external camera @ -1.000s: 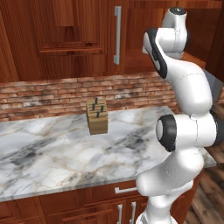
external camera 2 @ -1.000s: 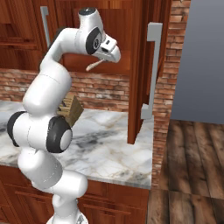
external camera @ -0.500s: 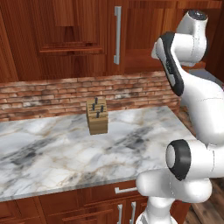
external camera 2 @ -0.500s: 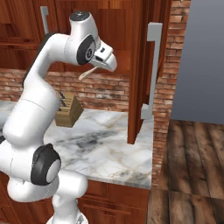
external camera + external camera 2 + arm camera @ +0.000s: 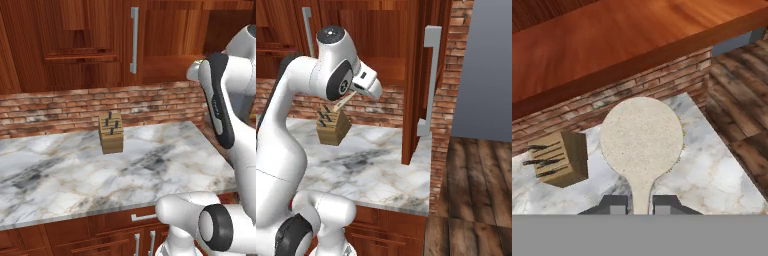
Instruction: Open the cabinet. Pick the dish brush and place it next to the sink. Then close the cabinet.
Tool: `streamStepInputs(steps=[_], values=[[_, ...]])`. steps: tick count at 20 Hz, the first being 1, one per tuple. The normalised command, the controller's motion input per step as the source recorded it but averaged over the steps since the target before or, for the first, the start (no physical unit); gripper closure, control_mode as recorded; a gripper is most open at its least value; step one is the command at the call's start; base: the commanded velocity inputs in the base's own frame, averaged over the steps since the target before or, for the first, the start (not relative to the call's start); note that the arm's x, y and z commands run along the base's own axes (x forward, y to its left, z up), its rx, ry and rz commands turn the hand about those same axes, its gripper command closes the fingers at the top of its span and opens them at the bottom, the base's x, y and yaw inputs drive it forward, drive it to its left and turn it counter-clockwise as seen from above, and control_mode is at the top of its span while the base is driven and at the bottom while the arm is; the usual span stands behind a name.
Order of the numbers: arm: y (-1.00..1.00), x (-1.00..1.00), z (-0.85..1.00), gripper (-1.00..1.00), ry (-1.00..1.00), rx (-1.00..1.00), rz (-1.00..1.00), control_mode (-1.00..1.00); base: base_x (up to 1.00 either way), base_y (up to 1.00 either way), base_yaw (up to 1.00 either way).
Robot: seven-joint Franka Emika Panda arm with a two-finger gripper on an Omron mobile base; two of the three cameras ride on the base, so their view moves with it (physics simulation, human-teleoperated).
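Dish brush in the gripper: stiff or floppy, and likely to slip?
The dish brush juts straight out from the shut gripper without sagging, so probably stiff. Held by its thin handle with the wide round head far out, it could pivot or slip. It looks light.

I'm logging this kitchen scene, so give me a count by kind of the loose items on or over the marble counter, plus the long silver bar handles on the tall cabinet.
Knife block: 1
Dish brush, held in the shut gripper: 1
Long silver bar handles: 2, one on the closed door, one on the open door
Total: 4
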Motion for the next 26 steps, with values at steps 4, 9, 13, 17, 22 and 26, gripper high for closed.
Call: streamStepInputs(steps=[4,9,13,17,22,26], values=[[0.00,-0.93,0.00,1.00,0.02,0.00,0.22,-1.00,0.00,0.00,0.00],[0.00,-0.94,0.00,1.00,0.09,0.00,0.22,-1.00,0.00,0.00,0.00],[0.24,-0.99,0.00,1.00,0.03,0.00,0.13,-1.00,0.00,0.00,0.00],[0.91,-0.60,0.00,1.00,0.06,-0.06,0.01,-1.00,0.00,0.00,0.00],[0.93,-0.23,-0.14,1.00,0.04,-0.01,0.00,-1.00,0.00,0.00,0.00],[0.46,-0.08,-0.33,1.00,0.02,0.00,0.00,-1.00,0.00,0.00,0.00]])
